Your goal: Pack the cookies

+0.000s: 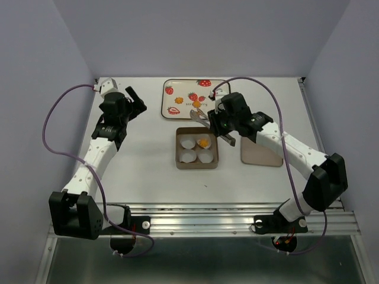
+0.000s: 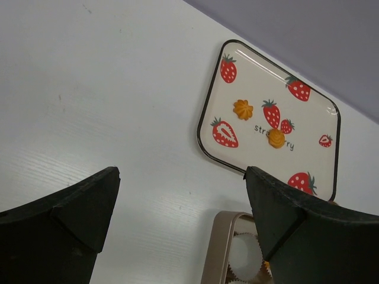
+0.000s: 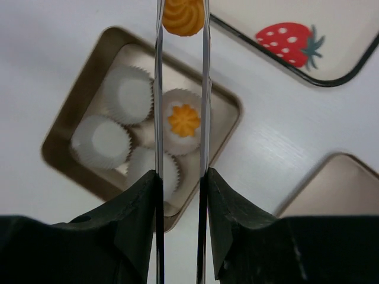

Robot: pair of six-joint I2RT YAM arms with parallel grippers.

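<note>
A strawberry-printed tray (image 1: 185, 86) holds two orange cookies (image 1: 179, 100) (image 1: 196, 104); they also show in the left wrist view (image 2: 243, 109) (image 2: 276, 138). A tan box (image 1: 197, 167) holds several white paper cups (image 1: 189, 156); one cup holds a cookie (image 1: 203, 142) (image 3: 184, 119). My right gripper (image 1: 220, 127) (image 3: 180, 174) is shut on metal tongs (image 3: 159, 89), whose tips pinch a cookie (image 3: 183, 16) between the box and the tray. My left gripper (image 1: 135, 97) (image 2: 180, 177) is open and empty, above the table left of the tray.
A flat tan lid (image 1: 260, 154) lies right of the box, partly under my right arm. The box rim (image 2: 214, 254) shows at the bottom of the left wrist view. Walls close in the table at the back and both sides.
</note>
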